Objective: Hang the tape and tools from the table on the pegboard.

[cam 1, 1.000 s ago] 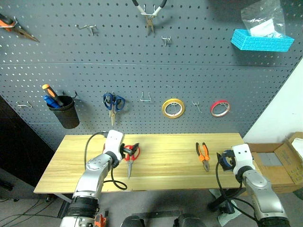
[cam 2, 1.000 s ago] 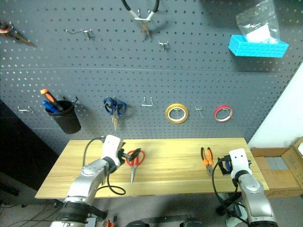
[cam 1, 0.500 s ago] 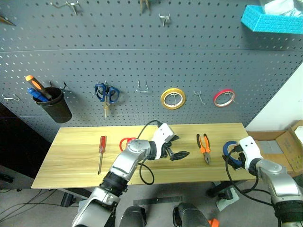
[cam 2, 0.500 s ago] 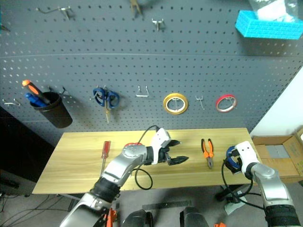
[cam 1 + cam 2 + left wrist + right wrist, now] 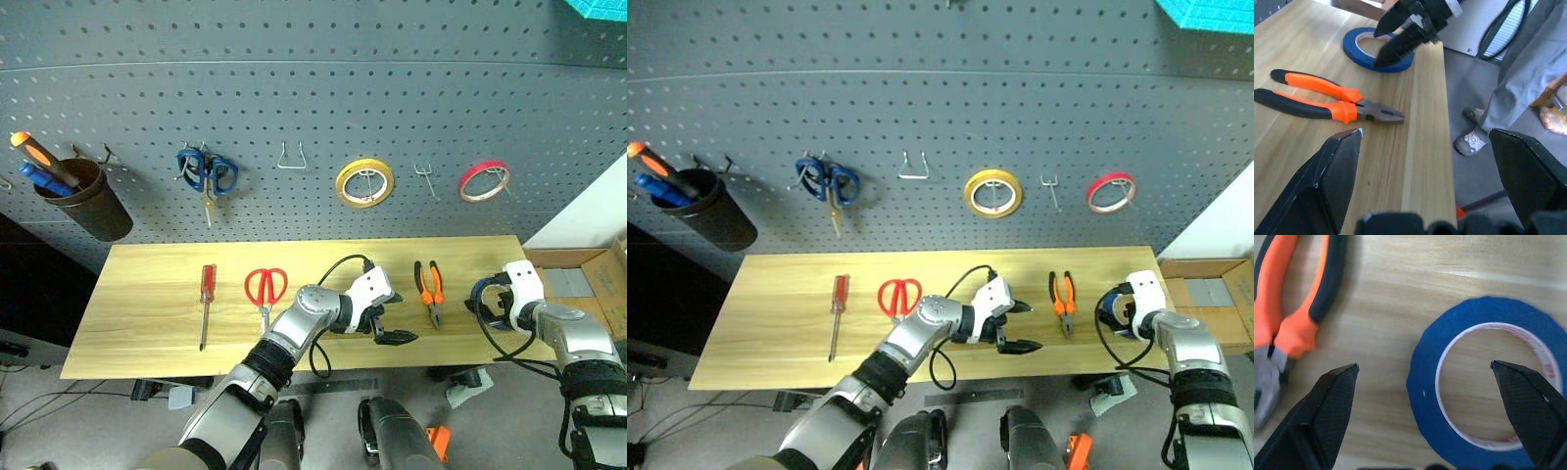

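Nothing hung yet. On table (image 5: 147, 313): screwdriver (image 5: 206, 305) lower left, red scissors (image 5: 265, 290) left of centre, pliers (image 5: 428, 290) right of centre, blue tape (image 5: 1484, 382) at far right edge. Pegboard (image 5: 294, 108) hook (image 5: 291, 157) at upper centre free. Left gripper (image 5: 390, 325) spread wide, empty, beside pliers. Right gripper (image 5: 1400, 32) gaping just over tape, nothing gripped.

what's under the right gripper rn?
The blue tape lies flat on the table, directly below the open right gripper; the pliers lie beside it. In the head view the gripper hides part of the roll.
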Motion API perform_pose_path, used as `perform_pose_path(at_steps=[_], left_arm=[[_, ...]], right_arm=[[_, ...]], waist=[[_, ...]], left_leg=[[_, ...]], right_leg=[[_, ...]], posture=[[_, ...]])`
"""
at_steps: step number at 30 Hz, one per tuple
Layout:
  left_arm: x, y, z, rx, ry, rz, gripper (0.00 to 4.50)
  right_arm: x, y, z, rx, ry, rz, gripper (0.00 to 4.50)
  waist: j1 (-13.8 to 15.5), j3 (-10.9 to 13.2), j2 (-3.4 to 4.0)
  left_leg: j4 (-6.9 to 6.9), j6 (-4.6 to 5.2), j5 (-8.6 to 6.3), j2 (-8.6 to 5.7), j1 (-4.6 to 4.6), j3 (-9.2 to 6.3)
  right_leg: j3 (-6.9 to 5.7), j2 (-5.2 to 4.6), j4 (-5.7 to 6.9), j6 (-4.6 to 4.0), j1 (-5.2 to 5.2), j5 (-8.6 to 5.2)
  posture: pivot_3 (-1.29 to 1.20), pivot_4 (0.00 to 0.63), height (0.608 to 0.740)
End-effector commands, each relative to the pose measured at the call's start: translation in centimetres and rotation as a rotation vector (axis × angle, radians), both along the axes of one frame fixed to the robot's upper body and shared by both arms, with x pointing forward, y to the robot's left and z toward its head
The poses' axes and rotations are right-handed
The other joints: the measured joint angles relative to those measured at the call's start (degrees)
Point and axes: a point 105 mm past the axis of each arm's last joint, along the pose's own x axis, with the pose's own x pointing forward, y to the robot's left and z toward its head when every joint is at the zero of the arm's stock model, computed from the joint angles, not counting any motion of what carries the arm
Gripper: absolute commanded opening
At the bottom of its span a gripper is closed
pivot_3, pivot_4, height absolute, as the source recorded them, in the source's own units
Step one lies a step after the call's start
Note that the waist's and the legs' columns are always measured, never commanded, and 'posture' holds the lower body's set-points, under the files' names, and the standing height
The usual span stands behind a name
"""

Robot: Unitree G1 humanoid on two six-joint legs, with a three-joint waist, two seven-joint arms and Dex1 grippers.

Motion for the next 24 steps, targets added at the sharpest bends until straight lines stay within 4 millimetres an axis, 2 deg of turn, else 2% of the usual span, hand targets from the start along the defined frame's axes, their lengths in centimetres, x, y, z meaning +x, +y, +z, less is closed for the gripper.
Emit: perform_pose_path(at_steps=[1,5,8,13,19,24], left_arm=[[-0.9,-1.2,0.5,-0.024,-0.037,-0.059,4.43],[-0.8,-1.6,0.8,-0.037,-0.043,-0.059,4.43],[-0.4,-1.7,1.0,-0.040,-0.057,-0.037,4.50],[0.0,-1.4,1.0,-0.037,-0.064,-0.027,4.50],[0.3,-1.5,1.4,-0.053,-0.075,-0.018,4.50],[0.8,-2.1,2.2,-0.098,-0.114,0.015,4.50]], right_arm=[[-0.1,-0.1,-0.2,0.072,0.021,-0.037,4.50],[0.0,0.1,-0.8,0.094,0.040,-0.035,4.50],[-0.1,0.3,-1.1,0.144,0.059,-0.052,3.95],[0.0,0.4,-1.2,0.164,0.066,-0.059,2.31],[0.2,-0.1,-1.2,0.094,0.033,-0.044,0.43],[0.6,0.3,-0.2,-0.073,-0.092,0.074,0.39]], waist=[[0.01,0.02,0.01],[-0.03,0.12,-0.01],[-0.11,0.17,-0.04],[-0.11,0.17,-0.03],[-0.12,0.15,-0.01],[-0.13,0.04,0.15]], left_leg=[[0.00,-0.06,-0.03,0.00,0.00,0.01],[0.02,-0.13,-0.08,-0.02,-0.01,0.06],[0.04,-0.11,-0.10,-0.03,0.02,0.07],[0.03,-0.10,-0.10,-0.01,0.02,0.05],[0.03,-0.14,-0.09,-0.02,0.01,0.06],[0.06,-0.15,-0.08,-0.04,0.00,0.07]], right_leg=[[0.01,-0.01,-0.01,0.04,0.00,-0.02],[0.02,-0.08,-0.04,0.10,0.00,-0.06],[0.03,-0.09,-0.01,0.19,0.00,-0.11],[0.01,-0.08,0.00,0.35,0.01,-0.20],[0.01,-0.09,-0.02,0.35,0.00,-0.20],[0.01,-0.09,-0.02,0.37,0.00,-0.20]], posture=[[0.05,0.309,0.740],[0.05,0.311,0.740],[0.05,0.311,0.740],[0.06,0.290,0.740],[0.06,0.263,0.740],[0.04,0.214,0.740]])
